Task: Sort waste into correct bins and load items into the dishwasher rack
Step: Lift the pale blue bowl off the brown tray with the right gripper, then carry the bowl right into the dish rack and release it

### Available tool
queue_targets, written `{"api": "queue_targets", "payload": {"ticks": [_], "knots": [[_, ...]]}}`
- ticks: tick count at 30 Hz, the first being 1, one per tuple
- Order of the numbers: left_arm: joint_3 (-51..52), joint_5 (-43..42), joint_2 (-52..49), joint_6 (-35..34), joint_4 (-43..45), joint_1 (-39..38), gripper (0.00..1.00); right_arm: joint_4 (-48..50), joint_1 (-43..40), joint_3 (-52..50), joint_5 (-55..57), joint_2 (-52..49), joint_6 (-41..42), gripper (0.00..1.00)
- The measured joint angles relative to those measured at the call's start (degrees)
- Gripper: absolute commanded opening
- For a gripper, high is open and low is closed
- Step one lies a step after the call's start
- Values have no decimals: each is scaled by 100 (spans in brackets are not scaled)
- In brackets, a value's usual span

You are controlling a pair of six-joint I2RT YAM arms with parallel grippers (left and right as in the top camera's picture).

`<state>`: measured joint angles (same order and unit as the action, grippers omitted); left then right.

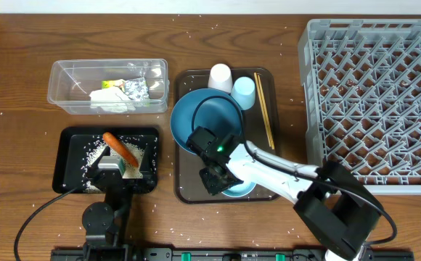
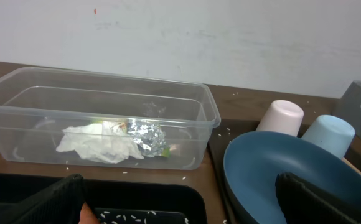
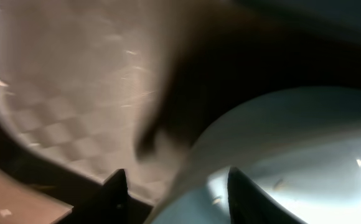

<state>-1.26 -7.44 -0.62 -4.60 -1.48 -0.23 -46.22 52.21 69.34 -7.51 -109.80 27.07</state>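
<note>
My left gripper [image 1: 122,161] [image 2: 187,205] is open and empty well above the black tray [image 1: 71,148], which holds the orange carrot [image 1: 117,147] and rice grains [image 1: 93,154]. The clear tub [image 1: 62,80] [image 2: 18,93] holds the tissue [image 2: 96,144], foil [image 2: 146,137] and wrapper [image 1: 112,84]. My right gripper [image 1: 221,181] [image 3: 177,190] is closing, its fingers either side of the pale bowl's [image 1: 241,191] [image 3: 292,143] rim. The dark-blue plate [image 1: 207,119] [image 2: 280,168], white cup [image 1: 221,76] [image 2: 281,117], light-blue cup [image 1: 244,90] [image 2: 330,134] and chopsticks [image 1: 264,109] sit on the brown tray. The brown lump is not visible.
The brown serving tray [image 1: 185,190] lies in the middle between the black tray and the grey dishwasher rack [image 1: 377,94] at the right. Stray rice grains dot the wooden table [image 1: 218,22]. My right arm crosses the tray's front right corner.
</note>
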Motion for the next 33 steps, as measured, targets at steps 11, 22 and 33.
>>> {"api": "queue_targets", "payload": {"ticks": [11,22,33], "knots": [[0,0,0,-2,0,0,98,-302,2,219,155,4,236,1],[0,-2,0,-2,0,0,98,-1364,-13,1108,81,153,247,1],[0,-2,0,0,0,0,98,-1742,-1202,1340,-452,1939,-26,1]]}}
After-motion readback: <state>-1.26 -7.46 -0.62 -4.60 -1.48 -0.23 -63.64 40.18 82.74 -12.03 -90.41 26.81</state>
